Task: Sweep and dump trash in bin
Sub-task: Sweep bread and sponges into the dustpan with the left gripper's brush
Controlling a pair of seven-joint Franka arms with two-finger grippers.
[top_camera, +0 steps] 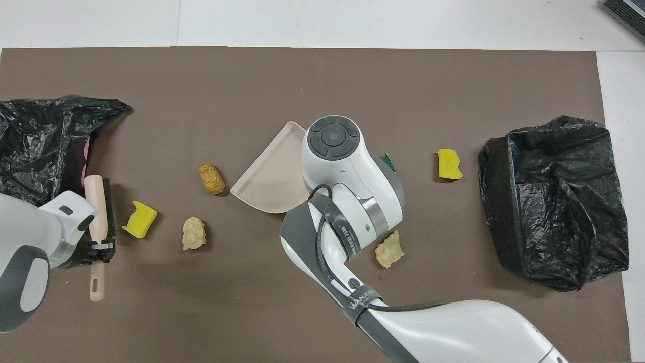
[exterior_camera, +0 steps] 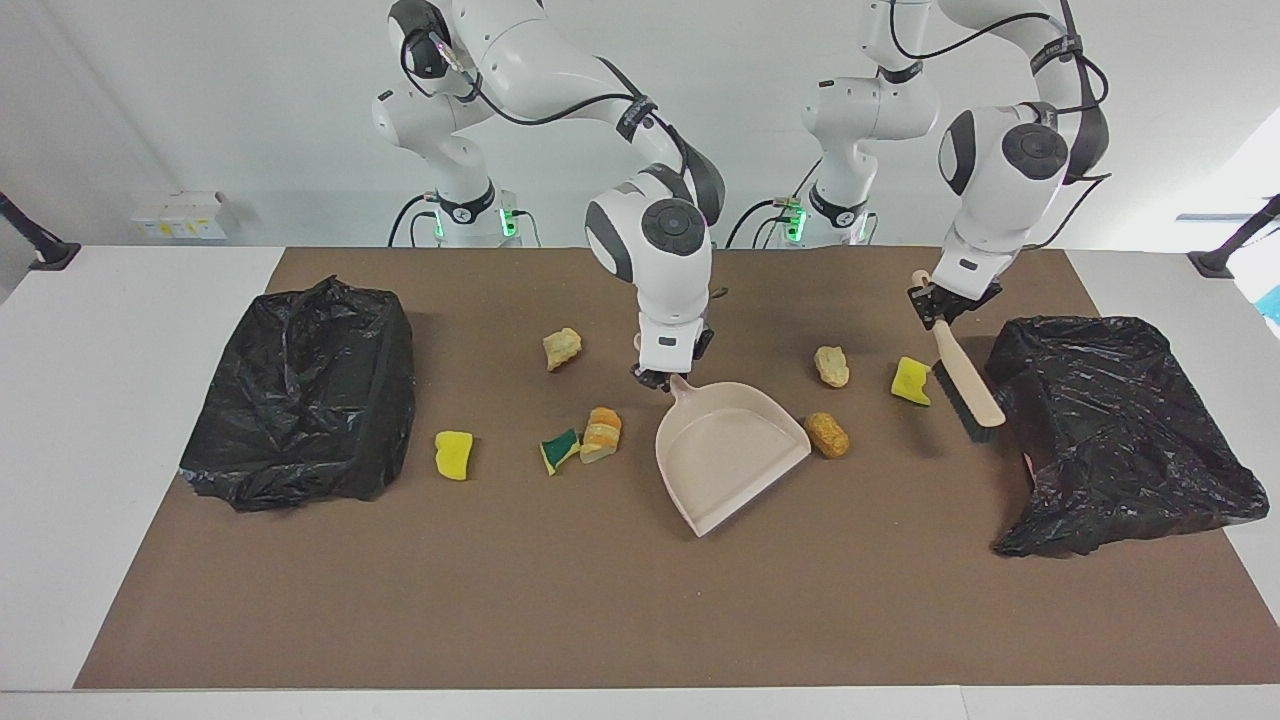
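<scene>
Facing view: left gripper (exterior_camera: 941, 310) clamping brush (exterior_camera: 966, 385), right gripper (exterior_camera: 668, 373) clamping dustpan (exterior_camera: 728, 455).

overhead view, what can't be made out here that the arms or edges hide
- Orange bread lump: covered by the right arm; shows only in the facing view.
- Green-and-yellow sponge: only a corner shows beside that arm.
- Dustpan handle: under the right arm's wrist.
- Black bag at the left arm's end: cut by the edge.
</scene>
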